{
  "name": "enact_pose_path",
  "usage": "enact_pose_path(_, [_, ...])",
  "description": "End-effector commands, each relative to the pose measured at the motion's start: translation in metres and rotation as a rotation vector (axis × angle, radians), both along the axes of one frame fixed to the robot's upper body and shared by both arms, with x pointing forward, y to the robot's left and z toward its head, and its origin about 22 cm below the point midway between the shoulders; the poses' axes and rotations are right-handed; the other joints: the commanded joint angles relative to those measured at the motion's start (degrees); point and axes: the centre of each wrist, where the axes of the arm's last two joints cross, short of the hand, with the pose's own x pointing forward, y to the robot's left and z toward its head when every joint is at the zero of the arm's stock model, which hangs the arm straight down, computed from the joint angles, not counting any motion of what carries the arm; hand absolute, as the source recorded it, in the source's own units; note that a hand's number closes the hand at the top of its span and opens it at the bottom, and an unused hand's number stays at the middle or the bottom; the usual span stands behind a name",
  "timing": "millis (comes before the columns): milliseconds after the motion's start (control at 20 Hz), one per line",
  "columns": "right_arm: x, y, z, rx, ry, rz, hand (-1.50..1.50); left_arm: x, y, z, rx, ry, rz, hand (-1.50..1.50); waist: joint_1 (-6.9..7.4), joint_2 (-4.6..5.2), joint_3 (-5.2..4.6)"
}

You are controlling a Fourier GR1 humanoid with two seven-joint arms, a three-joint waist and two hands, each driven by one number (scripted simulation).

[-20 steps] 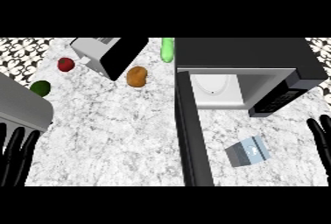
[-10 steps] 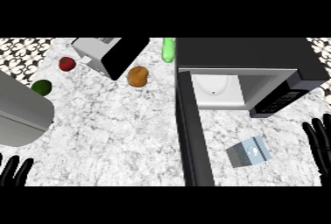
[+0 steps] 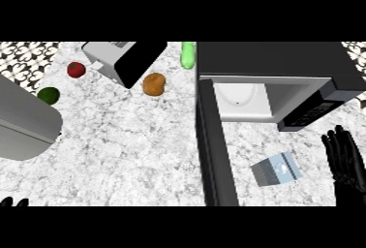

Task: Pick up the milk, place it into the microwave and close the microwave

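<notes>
1. Microwave (image 3: 275, 65): back right of the counter (image 3: 129, 145), its door (image 3: 214, 150) swung open toward the front.
2. Milk (image 3: 275, 169): on the counter right of the door, before the microwave.
3. Right hand (image 3: 346, 162): right of the milk (apart).
4. Toaster (image 3: 118, 60): back left.

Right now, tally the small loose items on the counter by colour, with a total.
Red: 1, apple-like fruit
Dark green: 1, round fruit
Light green: 1, long vegetable
Orange-brown: 1, potato-like item
Pale blue: 1, milk carton
Total: 5
</notes>
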Motion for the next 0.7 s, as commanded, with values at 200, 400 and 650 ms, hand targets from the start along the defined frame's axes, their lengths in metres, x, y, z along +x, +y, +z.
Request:
enact_pose_path(200, [0.001,-0.031,-0.07,-0.003,0.094,-0.056,-1.5,-0.026,0.006,0.025,-0.055,-0.09,-0.038,-1.5,0.3,0.02,0.03])
enact_pose_path(400, [-0.008,-0.034,-0.097,-0.042,0.127,-0.077,-1.5,-0.037,0.008,0.024,-0.062,-0.083,-0.023,-1.5,0.39,-0.1,0.01])
enact_pose_path(650, [0.004,-0.057,-0.13,-0.089,0.152,-0.056,-1.5,-0.035,0.011,0.016,-0.062,-0.099,-0.024,-1.5,0.46,0.15,0.07])
